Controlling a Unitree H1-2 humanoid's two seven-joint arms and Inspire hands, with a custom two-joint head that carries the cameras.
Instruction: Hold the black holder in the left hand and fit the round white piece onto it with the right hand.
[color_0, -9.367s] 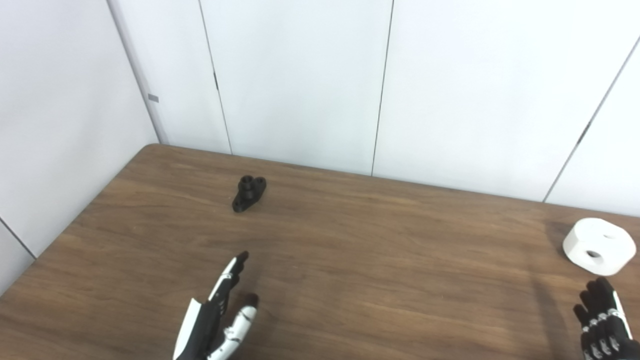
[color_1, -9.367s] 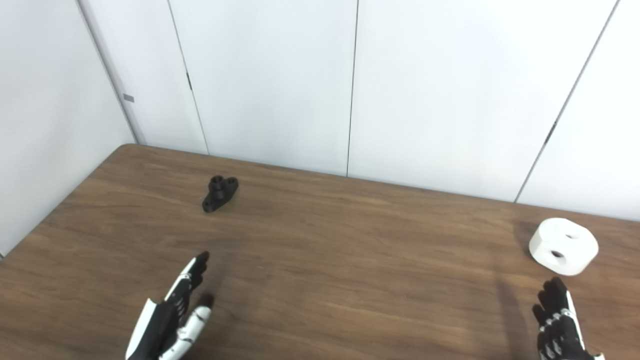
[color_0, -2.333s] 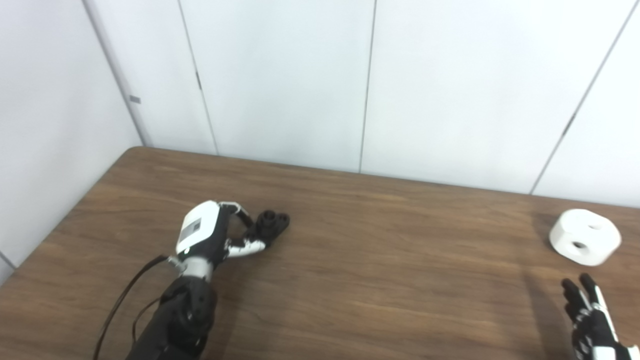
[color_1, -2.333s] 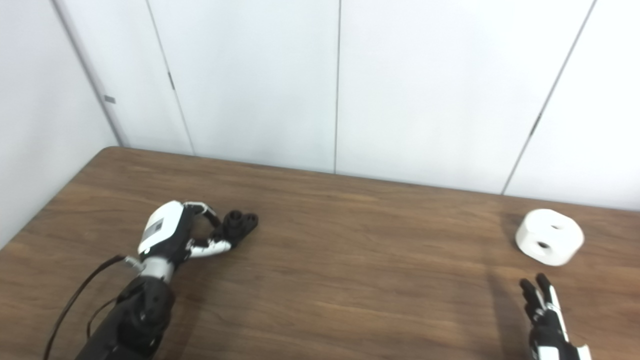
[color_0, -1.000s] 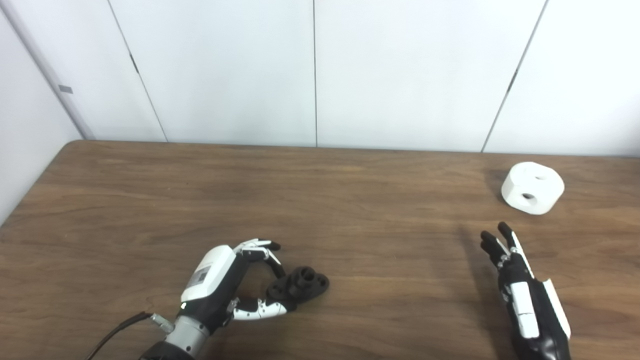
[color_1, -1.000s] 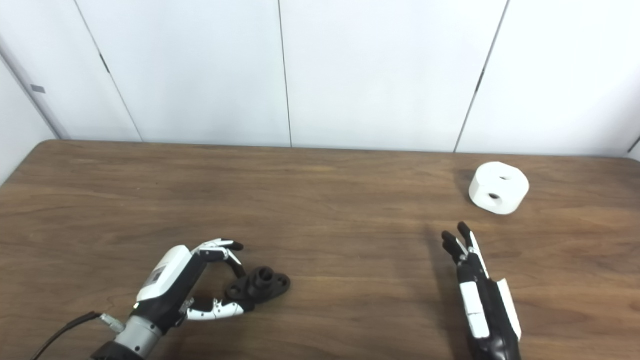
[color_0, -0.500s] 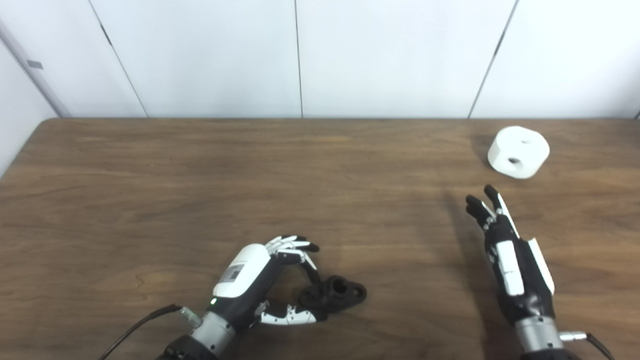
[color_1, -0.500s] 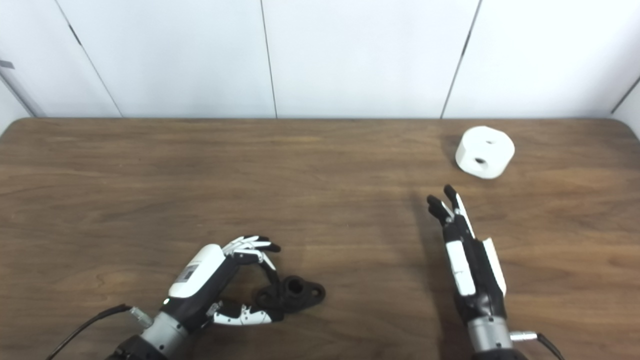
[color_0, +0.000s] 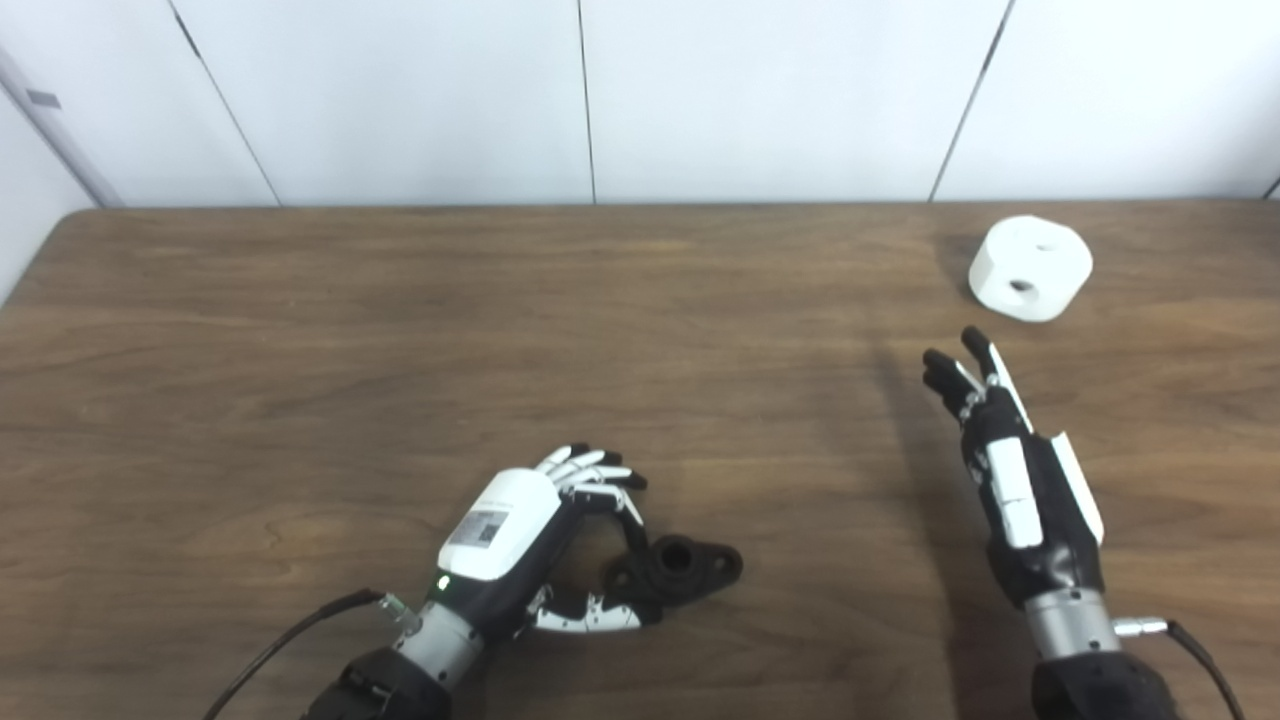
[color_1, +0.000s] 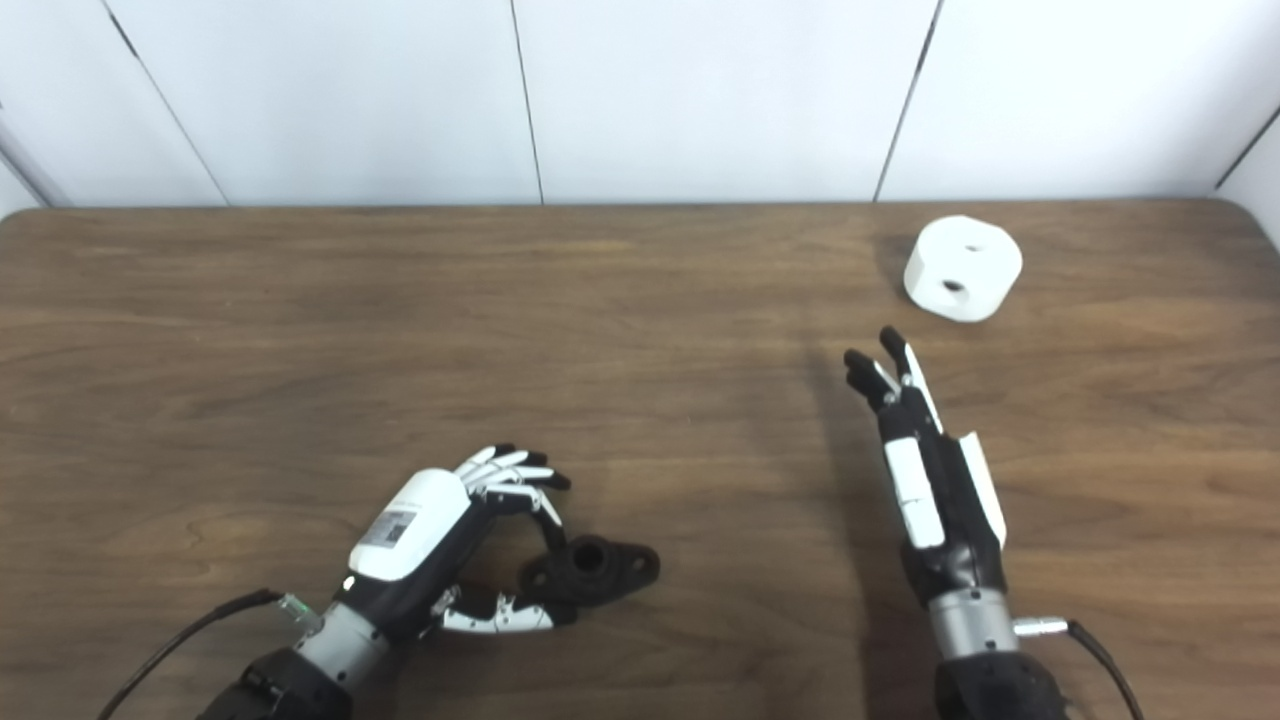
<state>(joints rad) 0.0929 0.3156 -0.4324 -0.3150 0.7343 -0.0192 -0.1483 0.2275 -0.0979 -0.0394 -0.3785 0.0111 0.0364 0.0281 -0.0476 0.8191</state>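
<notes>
While the left hand (color_0: 520, 545) is pinching the black holder (color_0: 680, 570) low over the table (color_0: 300, 350), the right hand (color_0: 1010, 460) is reaching, fingers spread and empty, toward the round white piece (color_0: 1030, 268) lying beyond; picking and fitting are waiting.

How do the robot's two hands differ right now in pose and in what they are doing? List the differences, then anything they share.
The left hand is curled, pinching the black holder low on the table; the right hand is open, fingers straight, holding nothing. The left touches its part; the right is short of the round white piece. Both are black and white.
</notes>
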